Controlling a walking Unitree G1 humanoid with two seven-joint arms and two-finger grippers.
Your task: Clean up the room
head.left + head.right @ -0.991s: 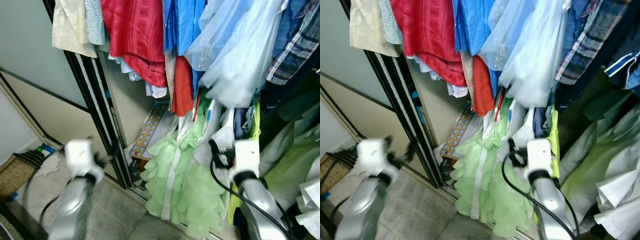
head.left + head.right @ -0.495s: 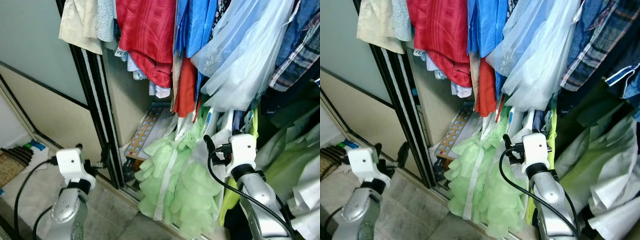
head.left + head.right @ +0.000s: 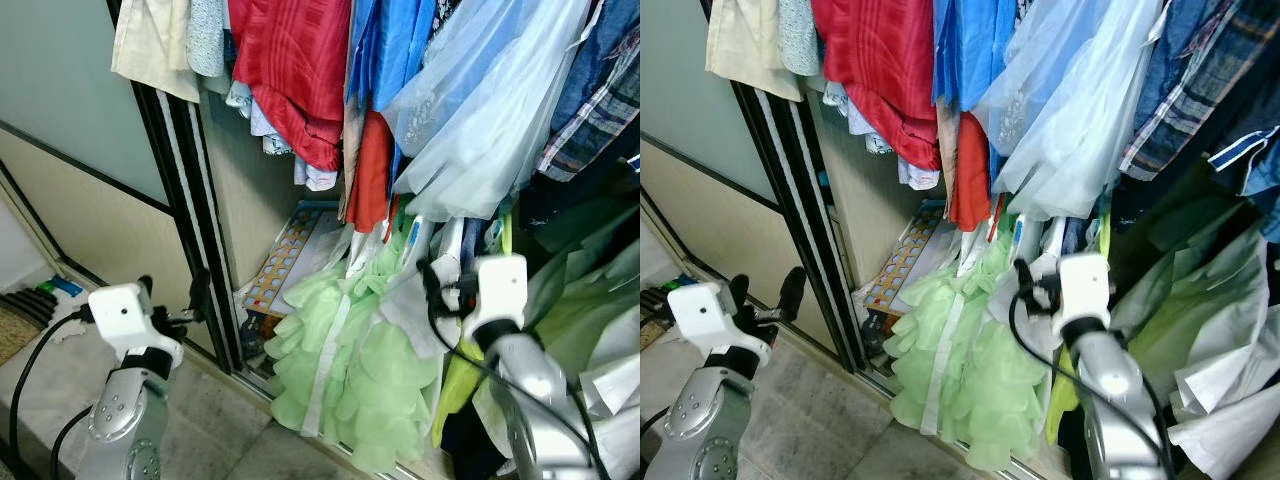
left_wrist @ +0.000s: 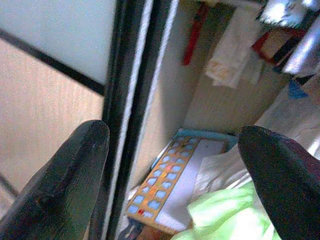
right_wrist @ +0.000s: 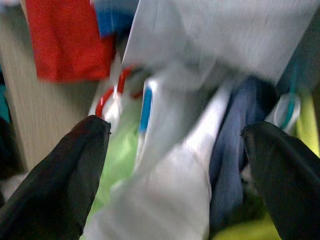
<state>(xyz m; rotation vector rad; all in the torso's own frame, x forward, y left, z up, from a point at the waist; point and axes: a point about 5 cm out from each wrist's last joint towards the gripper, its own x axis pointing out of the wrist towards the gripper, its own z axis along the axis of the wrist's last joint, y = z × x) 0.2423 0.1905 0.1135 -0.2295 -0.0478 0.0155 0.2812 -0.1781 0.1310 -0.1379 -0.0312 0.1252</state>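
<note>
- Wardrobe (image 3: 255, 215): an open closet with a beige inner side panel, packed with clothes from top to floor.
- Sliding door (image 3: 90, 200): pale grey above and beige below, edged by a black frame (image 3: 195, 230); it stands at the robot's left of the opening.
- Hanging clothes: a red garment (image 3: 290, 70), a blue garment (image 3: 385, 45), a pale translucent garment (image 3: 480, 120), a cream garment (image 3: 150, 45) and a plaid shirt (image 3: 600, 95) hang side by side; an orange-red piece (image 3: 370, 175) hangs lower, between the red and the pale one.
- Light green ruffled dress (image 3: 350, 370): the largest loose item, it spills from the wardrobe bottom down to the floor (image 3: 210, 430), just beside the door frame.
- White crumpled cloth (image 3: 1230, 400): lies at the far right of the wardrobe bottom, over yellow-green fabric (image 3: 570, 320).
- Colourful play board (image 3: 290, 262): leans in the wardrobe bottom behind the green dress; the left wrist view shows its rows of small round pale-blue spots.
- Left hand (image 3: 170, 295): raised in front of the door frame, its two black fingers (image 4: 65, 175) spread apart and holding nothing.
- Right hand (image 5: 175, 175): raised close to the hanging clothes above the green dress, fingers (image 5: 55, 175) apart around empty space, with white and dark blue cloth just ahead; this view is blurred.
</note>
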